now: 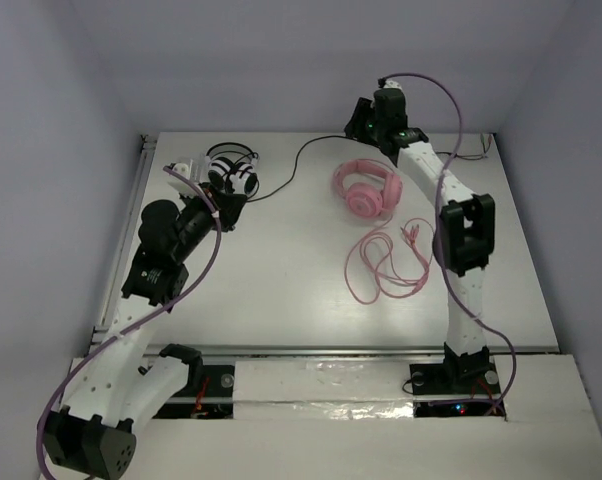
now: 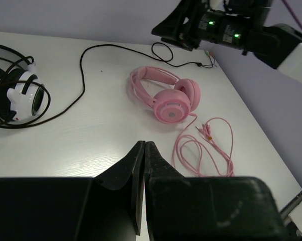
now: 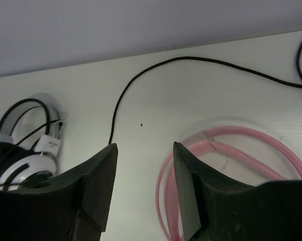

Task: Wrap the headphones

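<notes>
White tabletop (image 1: 281, 290) runs from the arm bases out to a plain back wall, and the things for this job sit on its right half. Nearest lies the pink cable (image 1: 386, 262), spilled in several loose, overlapping loops with its plug end toward the right arm. None of it is wound yet. Just beyond, the headphones (image 1: 364, 190) rest on the tabletop with their earcups side by side and the headband arching toward the far edge. Past them, the right arm's fingers (image 3: 98, 181) hang well above the tabletop, parted and empty, with the headband's curve just in front of one tip. On the far left, the left arm's fingers (image 2: 141, 170) are pressed together on nothing, well clear of the black-and-white headphones (image 1: 233, 172).

Most of the risk, as I judge it, sits at the back. The black cable (image 1: 301, 160) from that other pair snakes along the far edge right beside the pink headband. A closing pinch there could catch it too and drag the wrong set along. The headphones look light and unanchored, so pulling on the pink cable would likely slide them rather than tighten a wrap. The crossed loops may also knot if lifted from the middle instead of the plug end.
</notes>
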Action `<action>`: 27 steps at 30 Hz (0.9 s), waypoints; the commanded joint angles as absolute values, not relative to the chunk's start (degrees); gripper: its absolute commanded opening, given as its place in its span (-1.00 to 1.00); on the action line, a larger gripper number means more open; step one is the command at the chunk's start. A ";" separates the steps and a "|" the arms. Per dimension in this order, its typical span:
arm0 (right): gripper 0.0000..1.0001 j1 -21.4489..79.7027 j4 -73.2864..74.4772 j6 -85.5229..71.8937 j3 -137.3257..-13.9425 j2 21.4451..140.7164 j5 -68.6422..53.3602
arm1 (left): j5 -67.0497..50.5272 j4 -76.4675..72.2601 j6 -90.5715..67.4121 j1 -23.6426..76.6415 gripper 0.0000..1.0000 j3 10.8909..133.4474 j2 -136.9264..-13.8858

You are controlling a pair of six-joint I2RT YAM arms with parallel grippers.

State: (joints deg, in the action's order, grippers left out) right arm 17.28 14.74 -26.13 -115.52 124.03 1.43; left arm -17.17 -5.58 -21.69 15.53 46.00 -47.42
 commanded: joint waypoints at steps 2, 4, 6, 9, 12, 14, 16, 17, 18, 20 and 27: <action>0.11 20.11 23.10 -23.91 -129.87 135.15 4.83 | -15.73 -6.50 -20.48 15.21 -1.00 47.72 -47.81; 0.11 20.91 26.71 -23.91 -135.34 139.81 7.97 | -16.17 -6.59 -20.39 15.21 -1.00 47.81 -48.25; 0.11 21.45 26.02 -24.69 -134.31 140.27 9.05 | -16.43 -6.77 -20.30 15.21 -1.00 47.81 -48.60; 0.05 22.49 24.35 -25.84 -128.25 138.78 10.54 | -17.14 -7.29 -20.65 15.21 -1.00 47.81 -49.13; 0.03 23.11 22.24 -26.54 -122.97 137.37 11.78 | -18.01 -7.82 -21.09 15.21 -1.00 47.81 -49.66; 0.02 23.72 21.27 -26.63 -120.51 137.11 11.42 | -18.19 -8.17 -21.27 15.21 -1.00 47.73 -49.75; 0.01 24.34 20.66 -26.81 -118.84 137.02 11.86 | -18.19 -8.17 -21.36 15.21 -1.00 47.55 -49.75; -0.01 24.35 20.31 -26.89 -118.48 137.02 11.26 | -18.19 -8.17 -21.44 15.21 -1.00 47.55 -49.75; -0.24 24.87 20.04 -26.98 -118.22 137.37 10.47 | -18.19 -8.17 -21.45 15.21 -1.00 47.55 -49.66; -0.52 25.66 19.86 -26.63 -118.13 137.55 8.36 | -18.02 -8.09 -21.36 15.21 -1.00 47.55 -49.48; -0.79 32.16 16.97 -20.40 -105.49 126.93 5.46 | -14.52 -6.42 -22.32 15.21 -0.69 47.99 -50.09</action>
